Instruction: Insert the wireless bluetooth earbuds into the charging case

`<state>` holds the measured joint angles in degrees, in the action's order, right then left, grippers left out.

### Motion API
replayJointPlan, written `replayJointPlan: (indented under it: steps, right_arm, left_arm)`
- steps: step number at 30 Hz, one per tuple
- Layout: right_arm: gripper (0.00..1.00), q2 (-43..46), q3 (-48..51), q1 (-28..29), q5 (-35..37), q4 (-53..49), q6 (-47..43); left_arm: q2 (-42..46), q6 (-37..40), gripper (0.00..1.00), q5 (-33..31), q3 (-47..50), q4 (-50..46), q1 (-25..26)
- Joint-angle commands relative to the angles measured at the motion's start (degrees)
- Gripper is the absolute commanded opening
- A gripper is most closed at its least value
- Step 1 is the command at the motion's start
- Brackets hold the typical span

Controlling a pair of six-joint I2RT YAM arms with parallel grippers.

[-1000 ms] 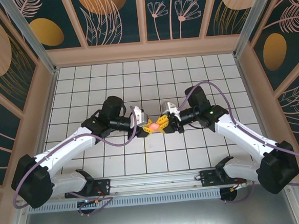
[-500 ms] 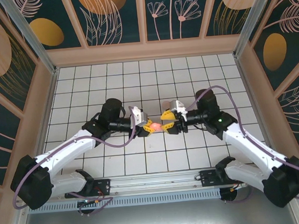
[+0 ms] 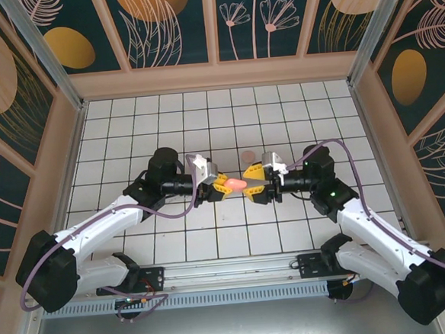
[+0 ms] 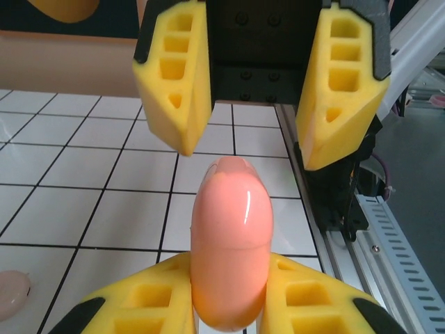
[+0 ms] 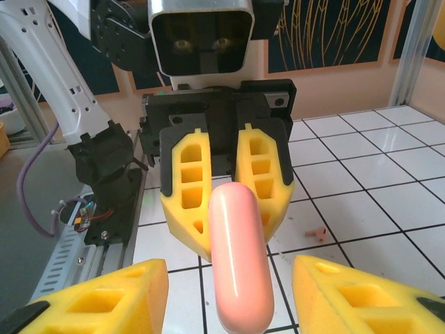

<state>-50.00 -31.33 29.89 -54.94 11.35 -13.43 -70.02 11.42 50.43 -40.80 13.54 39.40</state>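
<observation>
One earbud (image 5: pixel 317 233) on tile near left hand (image 3: pixel 225 184) gripping case (image 5: pixel 240 257).

White links (image 3: pixel 108 221), black joints (image 3: pixel 165 163), purple cables (image 5: pixel 23 182), yellow tool pads (image 5: pixel 189 188).

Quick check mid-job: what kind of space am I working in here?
Probably a purpose-built robot test cell: a white tiled floor, boxed in by dark wall panels printed with leaves and flowers, with an aluminium mounting rail along the near edge.
</observation>
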Motion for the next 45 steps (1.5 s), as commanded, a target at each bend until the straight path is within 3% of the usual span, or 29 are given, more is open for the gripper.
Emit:
replayJointPlan:
  steps: [1,4,11,17,24,34,40,43,45]
  right_arm:
    - [0.48,-1.37,-0.26,0.84,-0.68,4.38,2.05]
    - [0.43,-2.72,-1.12,1.14,-0.87,3.73,1.75]
    - [0.20,-3.65,-1.78,1.09,-1.40,2.89,0.73]
    - [0.14,-3.63,-4.00,1.14,-2.17,-3.93,-5.56]
    - [0.14,-4.82,-8.09,1.14,-3.38,-12.66,-13.86]
    - [0.14,-7.79,-10.41,1.14,-5.42,-15.38,-16.36]
    - [0.14,-7.99,-10.62,1.14,-5.62,-15.04,-15.93]
    - [0.15,-7.84,-10.43,1.14,-4.81,-14.16,-14.80]
    - [0.25,-7.56,-9.98,1.14,-3.52,-13.16,-13.64]
  left_arm:
    - [-0.03,-1.87,0.20,1.62,0.72,3.23,0.40]
    - [0.10,-2.29,0.21,1.47,0.47,3.21,0.39]
    - [0.32,-2.52,0.21,1.25,0.11,2.67,0.45]
    - [0.41,-1.23,0.41,2.07,-0.21,1.13,0.33]
    - [-1.26,0.71,0.42,4.07,-2.18,-3.08,0.37]
    - [-1.28,0.54,0.44,5.03,-2.45,-2.80,0.40]
    - [-1.03,1.22,0.29,4.09,-2.27,-3.42,0.40]
    - [-1.10,2.00,0.27,3.45,-2.47,-4.29,0.34]
    - [-1.07,2.25,0.27,3.24,-2.47,-4.68,0.36]
